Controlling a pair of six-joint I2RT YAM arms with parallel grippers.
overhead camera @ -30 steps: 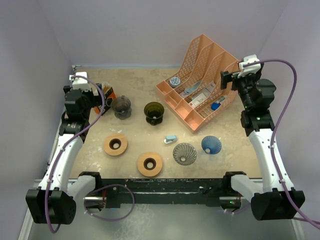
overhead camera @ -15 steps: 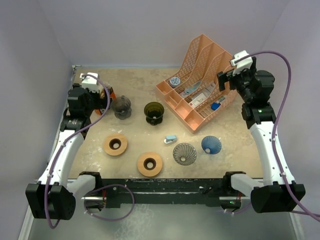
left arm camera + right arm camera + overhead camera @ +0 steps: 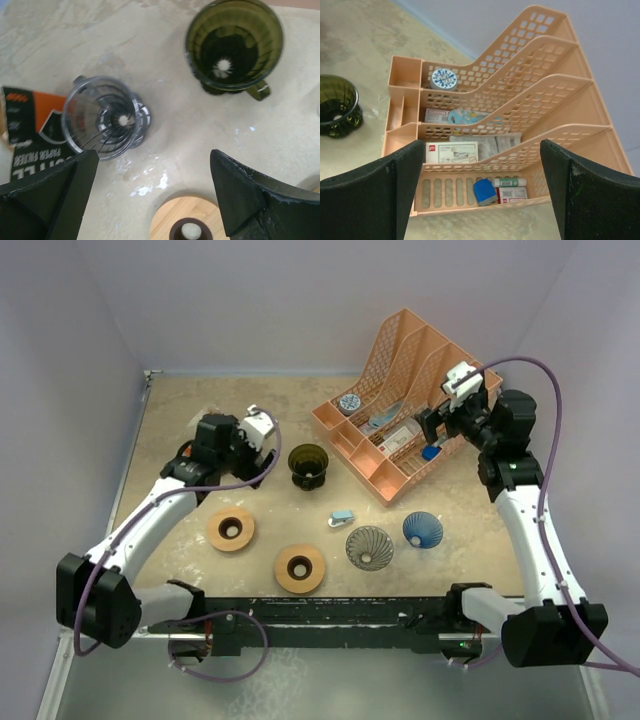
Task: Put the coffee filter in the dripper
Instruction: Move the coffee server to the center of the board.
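Seen from above the table: a smoky clear plastic dripper (image 3: 105,122), glossy and finely ribbed, and an olive-green translucent plastic dripper (image 3: 232,45) with the same wet-looking shine. Under them is a beige stone-look tabletop (image 3: 165,75), matt, mottled and scuffed with white marks. A round pale wooden stand (image 3: 182,207) looks smooth and satin. An orange-and-black printed cardboard carton (image 3: 25,130) reads flat and dull. A peach perforated plastic file rack (image 3: 520,90) has a soft, semi-matt moulded finish, and the white box (image 3: 451,151) in it looks like coated card.
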